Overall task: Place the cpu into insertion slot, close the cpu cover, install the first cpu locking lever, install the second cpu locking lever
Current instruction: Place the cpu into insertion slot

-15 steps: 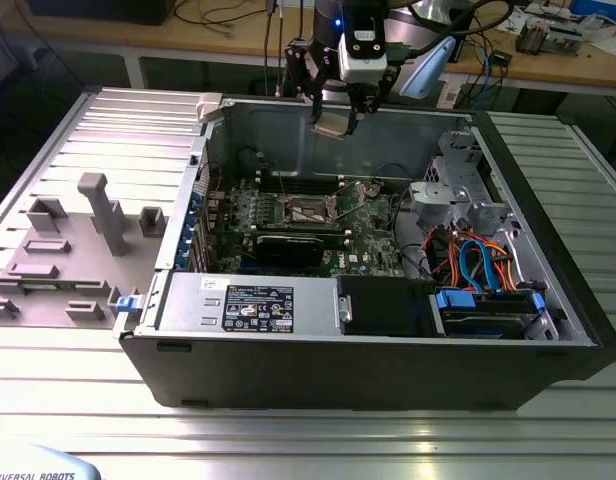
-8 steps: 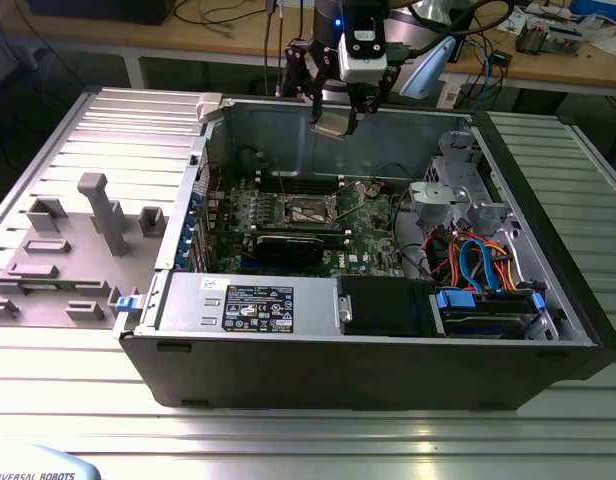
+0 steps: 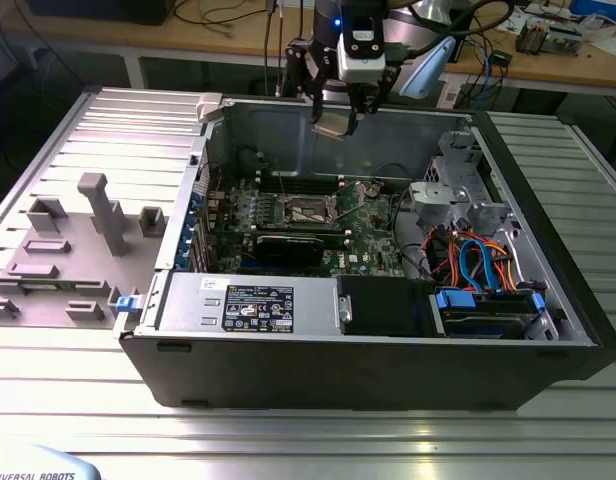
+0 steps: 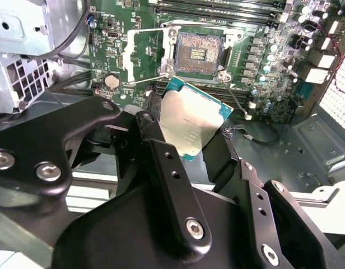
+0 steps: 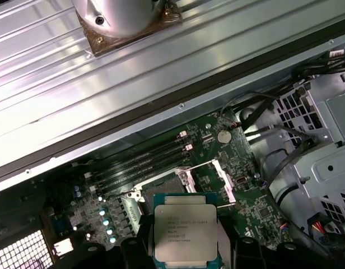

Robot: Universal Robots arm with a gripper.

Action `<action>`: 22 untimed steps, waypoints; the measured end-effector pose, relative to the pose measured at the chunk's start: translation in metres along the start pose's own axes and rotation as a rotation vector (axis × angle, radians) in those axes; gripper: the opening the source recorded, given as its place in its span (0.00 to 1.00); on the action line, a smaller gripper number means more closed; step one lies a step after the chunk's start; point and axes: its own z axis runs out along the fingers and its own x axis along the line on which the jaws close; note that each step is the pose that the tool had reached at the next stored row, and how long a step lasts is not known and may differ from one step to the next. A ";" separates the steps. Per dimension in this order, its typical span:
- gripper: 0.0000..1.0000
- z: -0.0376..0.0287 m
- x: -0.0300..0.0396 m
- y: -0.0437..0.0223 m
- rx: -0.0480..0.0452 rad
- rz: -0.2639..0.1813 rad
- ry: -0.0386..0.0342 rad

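While clamping the cpu (image 4: 192,120) by two opposite edges in the partly closed pincer (image 3: 335,116), hangs over the far wall of the open case (image 3: 388,370) in the exterior view, well above the board (image 4: 262,84). Holds it tilted, clear of everything else. Shows the slot (image 4: 197,53) bare below, contacts exposed, with the cover (image 4: 129,56) swung open just beside it.

Silver square cpu (image 4: 189,120) tilted in mid-air, insertion slot (image 4: 199,53) empty, cpu cover (image 4: 129,56) swung open
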 end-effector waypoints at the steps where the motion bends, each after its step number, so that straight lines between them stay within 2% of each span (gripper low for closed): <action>1: 0.54 0.0000 0.0000 0.0000 -0.0002 0.010 -0.0009; 18: 0.54 0.0000 -0.0001 0.0000 -0.0035 0.219 -0.0196; 22: 0.54 0.0001 -0.0001 0.0001 -0.0045 0.283 -0.0254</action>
